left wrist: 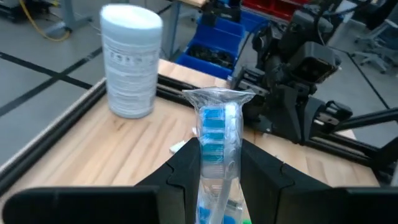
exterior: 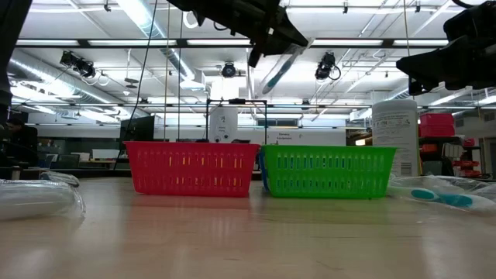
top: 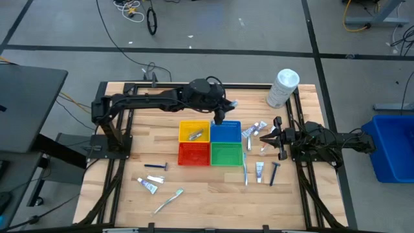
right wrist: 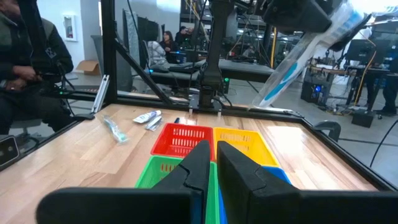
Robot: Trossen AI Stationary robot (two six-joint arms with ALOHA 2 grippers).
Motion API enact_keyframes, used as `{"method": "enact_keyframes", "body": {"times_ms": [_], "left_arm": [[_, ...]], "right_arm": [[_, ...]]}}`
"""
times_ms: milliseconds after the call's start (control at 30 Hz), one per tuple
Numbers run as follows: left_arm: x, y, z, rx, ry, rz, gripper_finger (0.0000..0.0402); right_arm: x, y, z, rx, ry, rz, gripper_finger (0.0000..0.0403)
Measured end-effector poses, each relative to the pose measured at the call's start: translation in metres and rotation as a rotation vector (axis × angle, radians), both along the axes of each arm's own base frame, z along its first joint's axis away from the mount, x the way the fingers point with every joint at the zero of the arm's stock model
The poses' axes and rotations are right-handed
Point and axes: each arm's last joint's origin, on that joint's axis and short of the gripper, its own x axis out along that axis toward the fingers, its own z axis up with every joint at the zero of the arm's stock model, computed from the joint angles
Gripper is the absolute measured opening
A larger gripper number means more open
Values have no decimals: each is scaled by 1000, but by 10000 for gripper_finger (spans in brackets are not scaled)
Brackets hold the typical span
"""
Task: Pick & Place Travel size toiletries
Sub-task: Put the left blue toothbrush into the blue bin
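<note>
My left gripper [top: 220, 118] hangs over the blue basket [top: 225, 131], shut on a toothbrush in a clear wrapper [left wrist: 215, 118], which also shows as the toothbrush [exterior: 280, 68] in the low view. Yellow [top: 194, 131], red [top: 194, 154] and green [top: 226, 154] baskets adjoin the blue one; a silvery item [top: 196, 135] lies in the yellow one. More toiletries [top: 253, 129] lie flat on the table right of the baskets, [top: 259, 170] and at the near left [top: 147, 186]. My right gripper [top: 268, 136] waits shut at the right edge. My left gripper pinches the wrapped toothbrush between its two fingers [left wrist: 186, 165], just behind the blue-bristled head [left wrist: 214, 155]. The head end sticks out past the fingertips. The fingers come from the table's left, slanting a little downward. The toothbrush slants downward, lifted clear above the baskets.
A tall white cylindrical container [top: 283, 87] stands at the far right corner. A dark razor [top: 155, 167] and a toothbrush [top: 168, 200] lie on the near left of the table. A black frame [top: 110, 129] borders the table's sides. People sit beyond the table [right wrist: 25, 56].
</note>
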Motion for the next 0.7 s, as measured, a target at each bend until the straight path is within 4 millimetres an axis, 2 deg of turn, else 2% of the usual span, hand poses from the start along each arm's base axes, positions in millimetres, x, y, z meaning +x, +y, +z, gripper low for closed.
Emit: {"method": "enact_keyframes", "body": {"times_ms": [200, 333, 700], "left_arm": [[16, 3, -9, -23, 18, -24, 103], [18, 4, -13, -40, 19, -5, 103], [38, 6, -54, -125, 76, 5, 103]], "right_arm": [[0, 0, 0, 0, 0, 0, 41], [0, 0, 0, 0, 0, 0, 40], [0, 0, 0, 0, 0, 0, 41]]}}
